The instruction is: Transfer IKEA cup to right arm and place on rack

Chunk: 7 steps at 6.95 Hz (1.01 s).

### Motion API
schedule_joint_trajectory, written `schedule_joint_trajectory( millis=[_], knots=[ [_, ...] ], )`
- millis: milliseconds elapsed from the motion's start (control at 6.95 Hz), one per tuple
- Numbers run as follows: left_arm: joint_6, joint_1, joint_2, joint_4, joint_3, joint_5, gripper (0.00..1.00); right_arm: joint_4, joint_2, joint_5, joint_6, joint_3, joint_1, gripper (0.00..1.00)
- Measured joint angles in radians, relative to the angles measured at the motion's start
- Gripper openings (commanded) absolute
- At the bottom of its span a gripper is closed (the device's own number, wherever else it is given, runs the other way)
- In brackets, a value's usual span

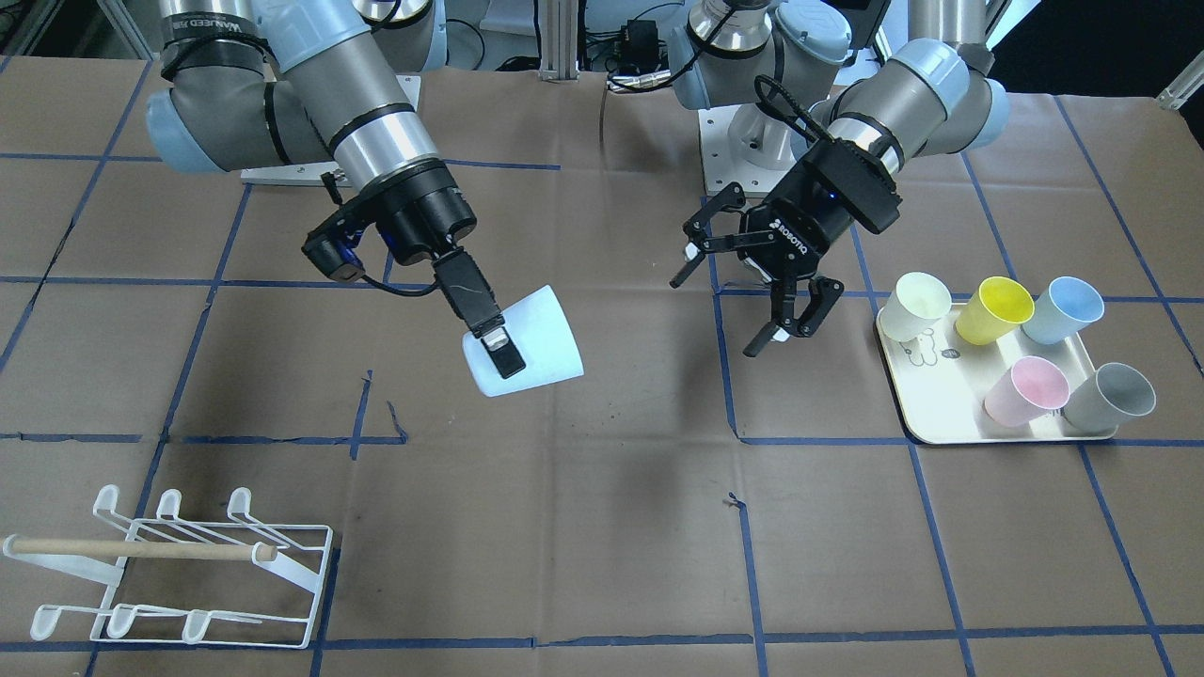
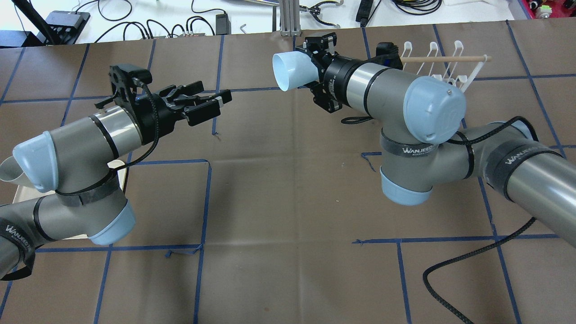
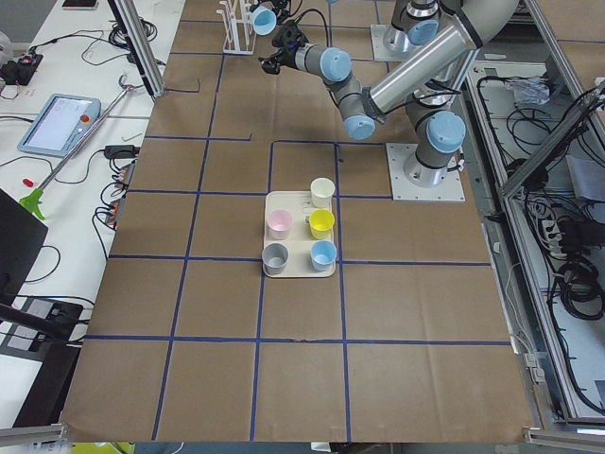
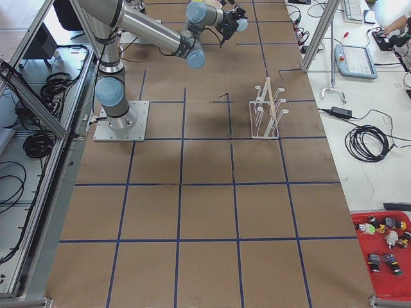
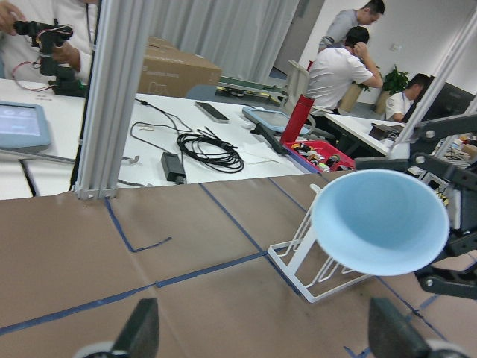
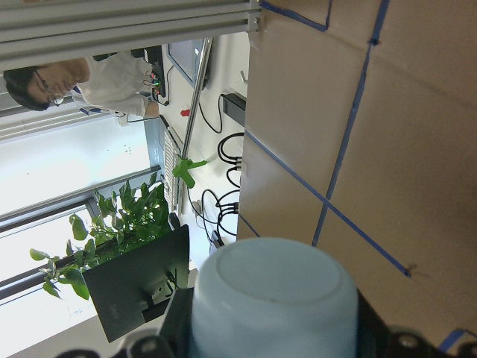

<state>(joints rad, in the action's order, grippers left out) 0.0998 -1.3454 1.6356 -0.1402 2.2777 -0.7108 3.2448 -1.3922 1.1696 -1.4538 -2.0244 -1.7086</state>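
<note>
Cup in the right gripper, held above the table

Pale blue and smooth-walled, the tapered IKEA cup (image 1: 541,338) hangs on its side in mid-air over the middle of the table (image 1: 602,527). The right gripper (image 1: 508,355) is clamped across the cup's narrow base end, with one black finger pad pressed flat on the outer wall. The cup's round mouth faces the left gripper (image 1: 724,306), which has its jaws spread wide and holds nothing, with a gap between the two.

The table is covered in matte brown paper crossed by blue tape lines. The rack (image 1: 188,574) stands near one corner on the right arm's side, well apart from the cup. It is thin white wire with rounded upturned prongs, and a pale wooden dowel (image 1: 141,548) lies across it. Open paper lies between the cup and the rack.

On the left arm's side, a cream tray (image 1: 941,414) with rounded corners carries cream, yellow, blue, pink and grey cups.
</note>
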Motion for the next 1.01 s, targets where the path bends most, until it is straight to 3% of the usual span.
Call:
schedule_joint_trajectory(
  millis=[144,432,864,1008],
  knots=[
    [-0.024,0.004,0.007,0.055,-0.035,-0.105,0.99,0.0,0.005,0.003,0.171,0.013,0.041,0.09],
    [-0.047,-0.012,0.013,0.283,-0.141,-0.309,0.99,0.005,0.032,0.078,0.545,0.026,0.118,0.09],
    [-0.067,-0.129,-0.002,0.833,-0.354,-0.677,0.99,0.019,0.081,0.188,1.045,0.091,0.199,0.09],
    [-0.092,-0.146,-0.005,1.042,-0.425,-0.738,0.99,0.044,0.118,0.196,1.14,0.135,0.215,0.09]
  ],
)
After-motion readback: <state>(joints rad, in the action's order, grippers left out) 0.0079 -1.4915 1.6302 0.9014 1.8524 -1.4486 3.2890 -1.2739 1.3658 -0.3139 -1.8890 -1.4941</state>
